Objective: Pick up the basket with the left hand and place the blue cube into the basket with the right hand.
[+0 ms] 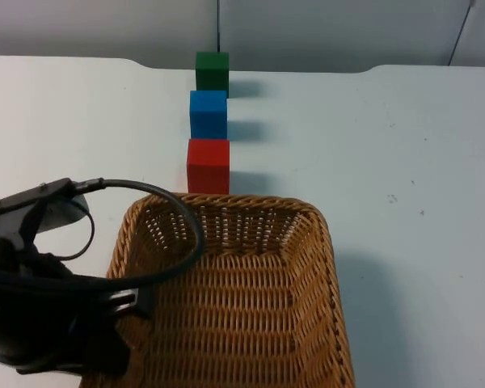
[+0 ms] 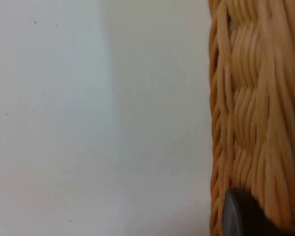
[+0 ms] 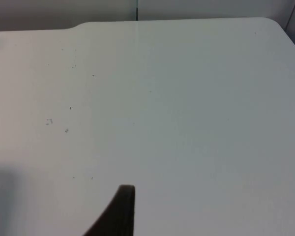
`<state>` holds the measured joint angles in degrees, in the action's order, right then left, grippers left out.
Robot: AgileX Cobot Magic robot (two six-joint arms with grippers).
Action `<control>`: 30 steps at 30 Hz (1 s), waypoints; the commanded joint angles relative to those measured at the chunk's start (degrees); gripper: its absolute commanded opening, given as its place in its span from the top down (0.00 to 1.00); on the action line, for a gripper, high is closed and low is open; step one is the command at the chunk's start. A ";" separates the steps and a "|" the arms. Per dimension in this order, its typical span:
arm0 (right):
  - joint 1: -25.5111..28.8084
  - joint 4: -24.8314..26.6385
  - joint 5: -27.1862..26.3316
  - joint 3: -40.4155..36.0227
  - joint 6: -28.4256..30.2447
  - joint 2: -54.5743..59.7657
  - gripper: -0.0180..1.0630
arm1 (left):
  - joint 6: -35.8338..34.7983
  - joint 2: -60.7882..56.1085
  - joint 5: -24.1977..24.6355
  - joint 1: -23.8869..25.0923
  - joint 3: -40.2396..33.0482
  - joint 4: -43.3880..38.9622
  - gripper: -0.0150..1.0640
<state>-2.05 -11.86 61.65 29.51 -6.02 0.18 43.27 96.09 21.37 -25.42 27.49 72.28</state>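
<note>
At the lower left of the top view the left arm's black gripper (image 1: 133, 303) sits at the left rim of the rectangular woven wicker basket (image 1: 250, 275), which fills the lower middle of the frame. In the left wrist view a black fingertip (image 2: 238, 216) lies against the basket's woven outer wall (image 2: 255, 113), with the bare white table top (image 2: 88, 118) beside it. Whether the left jaws are clamped on the rim or merely next to it, I cannot tell.

Just above the basket's far rim, in the upper middle of the top view, three cubes stand in a line running away toward the grey partition wall (image 1: 323, 32): the red cube (image 1: 208, 166) nearest the basket, the blue cube (image 1: 208, 114) behind it, and the green cube (image 1: 212, 71) farthest, close to the table's far edge. The blue cube rests on the table, outside the basket, between the other two.

The right gripper's black fingertip (image 3: 119, 212) hangs over bare table in the right wrist view; how its jaws stand I cannot tell.
</note>
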 commanded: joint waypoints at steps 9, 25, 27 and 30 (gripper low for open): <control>0.28 -0.25 -0.41 -0.36 0.01 -0.18 0.02 | -0.47 -2.16 0.69 -0.41 -0.29 1.65 0.99; 0.28 -0.25 -0.41 -0.36 0.01 -0.18 0.02 | -5.25 -19.62 21.04 19.87 5.68 -16.04 0.99; 0.28 -0.25 -0.41 -0.36 0.01 -0.18 0.02 | -5.79 -19.62 25.52 27.62 9.57 -21.54 0.99; 0.28 -0.25 -0.41 -0.36 0.01 -0.18 0.02 | -5.76 -19.62 26.93 33.12 12.00 -24.93 0.99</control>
<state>-2.05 -11.86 61.65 29.51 -6.02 0.18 37.99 77.10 45.69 5.11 37.97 49.19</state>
